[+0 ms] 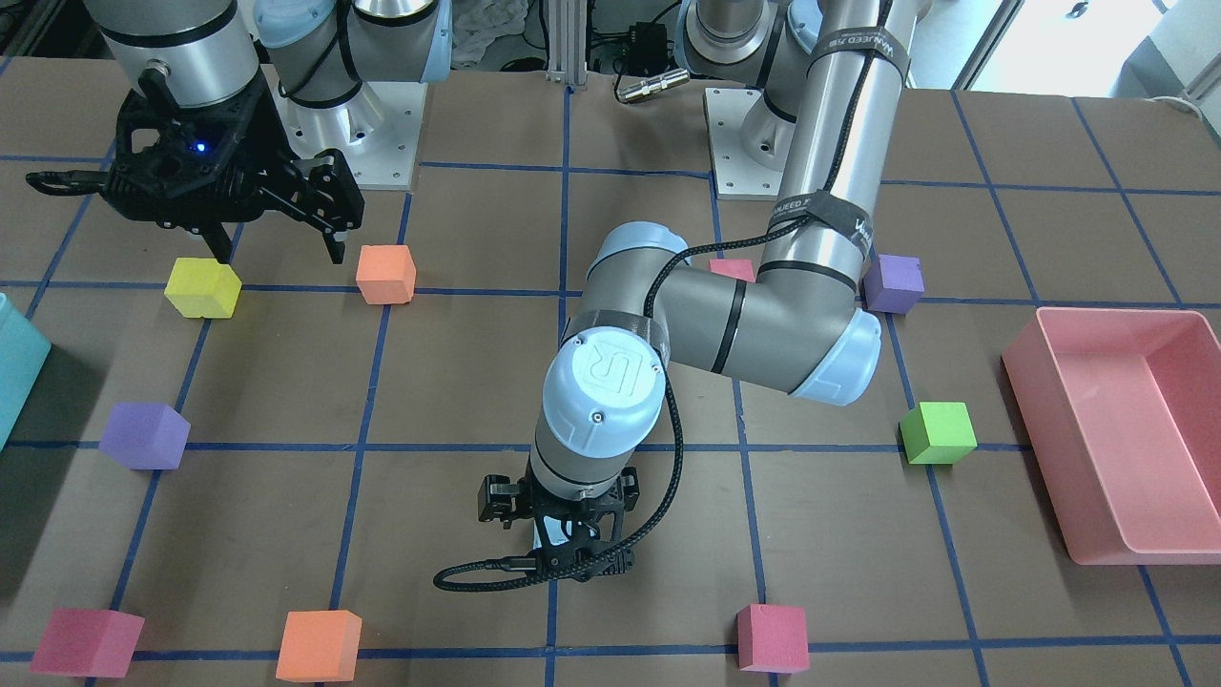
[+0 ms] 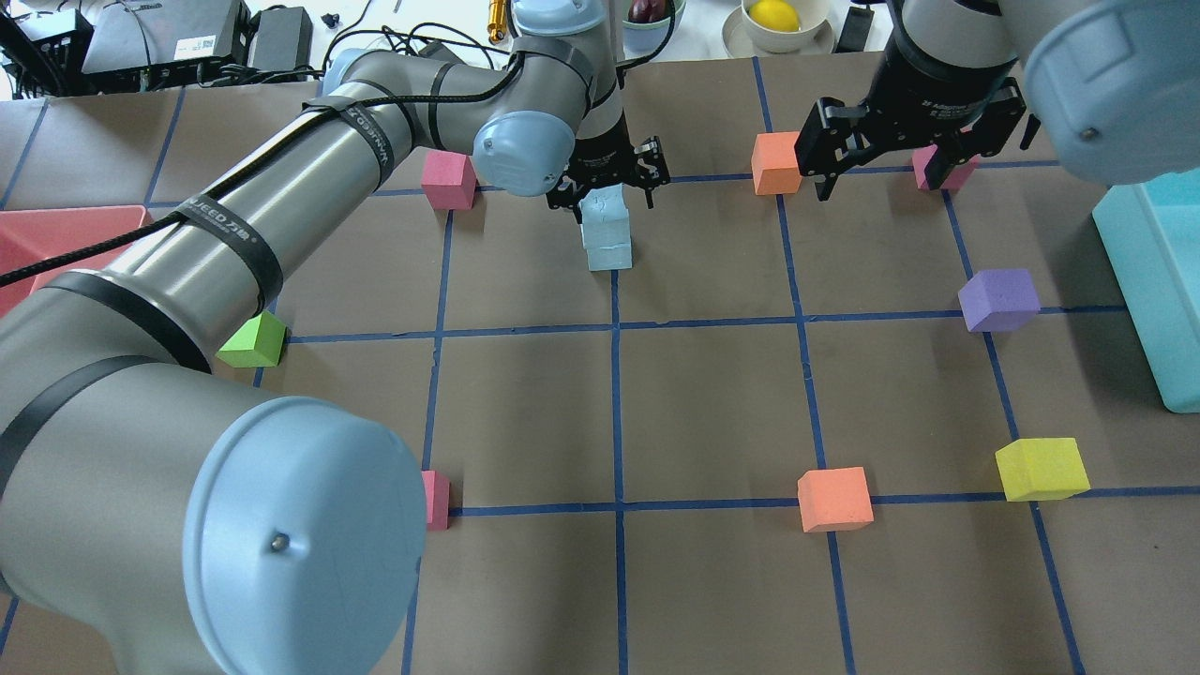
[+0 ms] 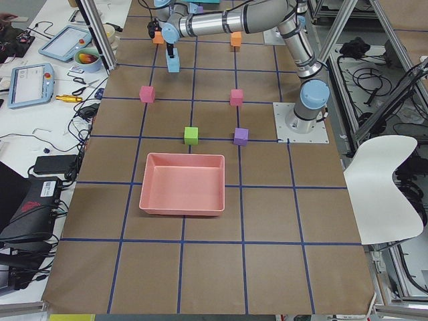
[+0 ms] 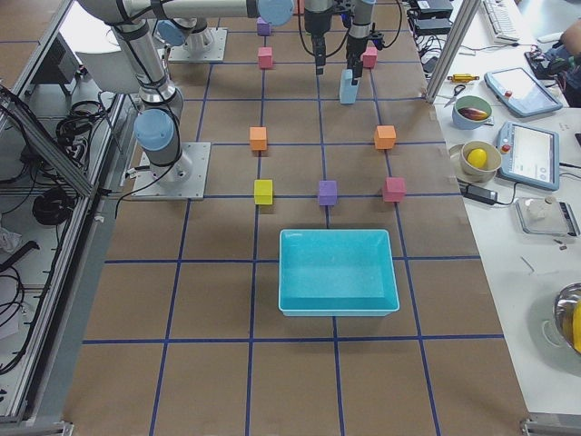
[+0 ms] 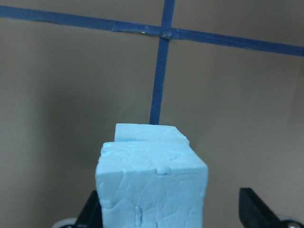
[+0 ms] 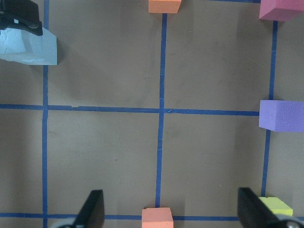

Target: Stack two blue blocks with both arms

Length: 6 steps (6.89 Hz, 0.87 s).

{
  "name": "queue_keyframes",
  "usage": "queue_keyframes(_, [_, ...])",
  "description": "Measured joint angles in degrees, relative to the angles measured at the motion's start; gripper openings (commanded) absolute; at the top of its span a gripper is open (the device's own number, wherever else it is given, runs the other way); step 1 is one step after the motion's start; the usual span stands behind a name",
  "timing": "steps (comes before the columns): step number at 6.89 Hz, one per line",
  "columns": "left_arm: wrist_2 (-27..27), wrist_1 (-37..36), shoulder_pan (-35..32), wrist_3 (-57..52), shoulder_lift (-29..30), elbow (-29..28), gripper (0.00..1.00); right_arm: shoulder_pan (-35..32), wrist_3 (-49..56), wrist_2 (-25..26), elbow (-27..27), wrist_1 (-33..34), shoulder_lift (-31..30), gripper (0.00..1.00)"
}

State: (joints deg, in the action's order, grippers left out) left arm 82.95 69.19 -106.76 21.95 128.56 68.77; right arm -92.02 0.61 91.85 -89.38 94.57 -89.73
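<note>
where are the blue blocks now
Overhead view: the blue blocks stacked on the centre tape line under the left gripper, between pink cube and orange cube.

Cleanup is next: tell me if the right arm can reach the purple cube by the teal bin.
Probably yes: the right claw hangs open and empty; the purple cube sits uncovered nearby.

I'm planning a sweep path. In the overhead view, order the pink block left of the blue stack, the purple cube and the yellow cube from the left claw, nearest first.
From the left claw:
1. Pink block, beside it on the view's left.
2. Purple cube, well off to the right.
3. Yellow cube, right side, closest to the robot.
</note>
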Motion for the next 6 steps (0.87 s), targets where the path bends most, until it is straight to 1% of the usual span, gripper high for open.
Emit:
queue_keyframes(1, [0.72, 3.37, 0.95, -3.92, -1.82, -1.19, 1.00, 0.00, 0.00, 0.00, 0.00, 0.00, 0.01, 1.00])
queue_keyframes(2, [1.62, 8.32, 2.70, -8.72, -4.07, -1.96, 1.00, 0.00, 0.00, 0.00, 0.00, 0.00, 0.03, 1.00])
queue_keyframes(3, [3.04, 13.00, 4.77, -13.03, -7.00, -1.65, 1.00, 0.00, 0.00, 0.00, 0.00, 0.00, 0.03, 1.00])
queue_keyframes(4, [4.76, 16.61, 7.06, -16.80, -10.40, -0.86, 1.00, 0.00, 0.00, 0.00, 0.00, 0.00, 0.05, 1.00])
queue_keyframes(5, [5.63, 21.12, 10.19, -20.41, -14.39, -0.28, 0.98, 0.00, 0.00, 0.00, 0.00, 0.00, 0.07, 1.00])
queue_keyframes(6, [5.93, 26.20, 12.93, -23.56, -18.77, 0.51, 0.98, 0.00, 0.00, 0.00, 0.00, 0.00, 0.08, 1.00])
